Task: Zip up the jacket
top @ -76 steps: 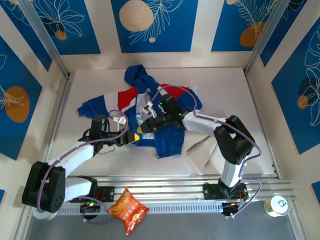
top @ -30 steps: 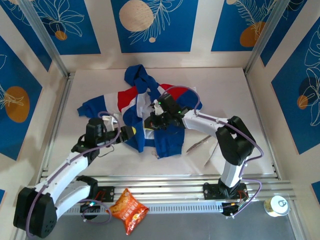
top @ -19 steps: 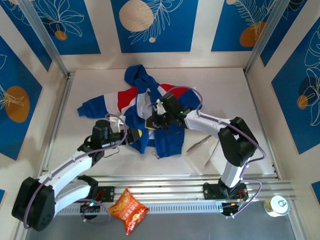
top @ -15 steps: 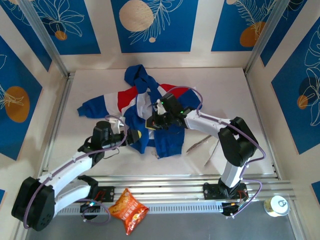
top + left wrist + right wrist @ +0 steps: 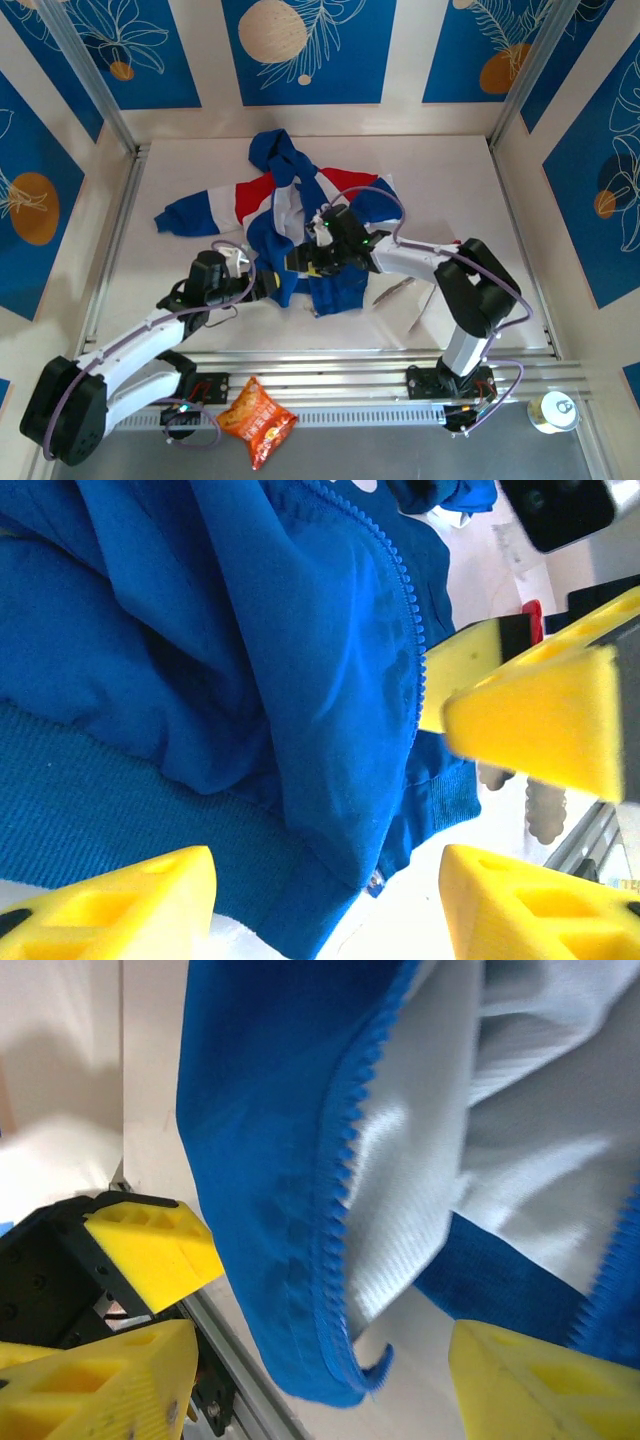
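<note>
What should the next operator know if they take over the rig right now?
Left gripper: open at the lower front hem of the jacket, gripping nothing.
Right gripper: open around a zipper edge backed by white lining, close to the left gripper.
Jacket: lying on the table, front unzipped, lining showing.
Done: both grippers brought to the bottom of the zipper.
Left: grasp the two edges, join the zipper ends, pull the slider up. I cannot make out the slider.
</note>
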Robot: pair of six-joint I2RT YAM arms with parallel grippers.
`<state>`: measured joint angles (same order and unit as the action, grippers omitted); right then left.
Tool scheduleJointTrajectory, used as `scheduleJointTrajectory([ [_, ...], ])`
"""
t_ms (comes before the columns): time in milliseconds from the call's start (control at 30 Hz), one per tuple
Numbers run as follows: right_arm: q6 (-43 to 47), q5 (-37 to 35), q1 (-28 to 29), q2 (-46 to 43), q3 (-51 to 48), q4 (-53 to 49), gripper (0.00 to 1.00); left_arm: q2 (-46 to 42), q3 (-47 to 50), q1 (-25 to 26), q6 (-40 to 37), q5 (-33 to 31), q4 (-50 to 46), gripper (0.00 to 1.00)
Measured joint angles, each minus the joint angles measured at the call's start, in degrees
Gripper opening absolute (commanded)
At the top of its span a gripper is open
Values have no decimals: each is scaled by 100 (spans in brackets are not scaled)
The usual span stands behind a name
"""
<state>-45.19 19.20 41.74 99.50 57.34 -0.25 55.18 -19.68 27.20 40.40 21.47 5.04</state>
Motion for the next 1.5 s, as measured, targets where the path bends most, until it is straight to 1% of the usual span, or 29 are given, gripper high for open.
scheduleJointTrajectory([
  [33, 13, 72, 37, 149, 46, 96, 58, 0, 0, 2, -4, -15, -15, 61],
  [167, 48, 332, 131, 699, 378, 326, 25, -31, 0, 4, -44, -59, -175, 61],
  [233, 83, 389, 164, 767, 514, 321, 14, -109, -2, 4, -48, -96, -273, 60],
  [367, 208, 455, 181, 765, 892, 219, 0, -254, -2, 2, -138, -205, -404, 61],
  [500, 293, 455, 175, 765, 1211, -55, 0, -297, -9, -7, -190, -258, -461, 61],
  [600, 275, 321, 153, 765, 1473, -485, 0, -295, -92, -7, -201, -271, -525, 63],
  [800, -44, 28, -31, 765, 1838, -1082, 0, -138, -568, -9, -291, -417, -748, 66],
  [967, -293, -140, -149, 765, 1871, -1357, 0, -131, -503, -7, -461, -201, -337, 66],
  [1067, -378, -199, -164, 765, 1875, -1443, 0, 22, -415, 13, -540, -118, -57, 67],
  [1300, -514, -210, -164, 765, 1950, -1600, 0, 422, -343, 343, -710, -146, 302, 67],
  [1500, -518, -208, -164, 765, 1985, -1617, 0, 748, -343, 487, -756, -136, 507, 63],
])
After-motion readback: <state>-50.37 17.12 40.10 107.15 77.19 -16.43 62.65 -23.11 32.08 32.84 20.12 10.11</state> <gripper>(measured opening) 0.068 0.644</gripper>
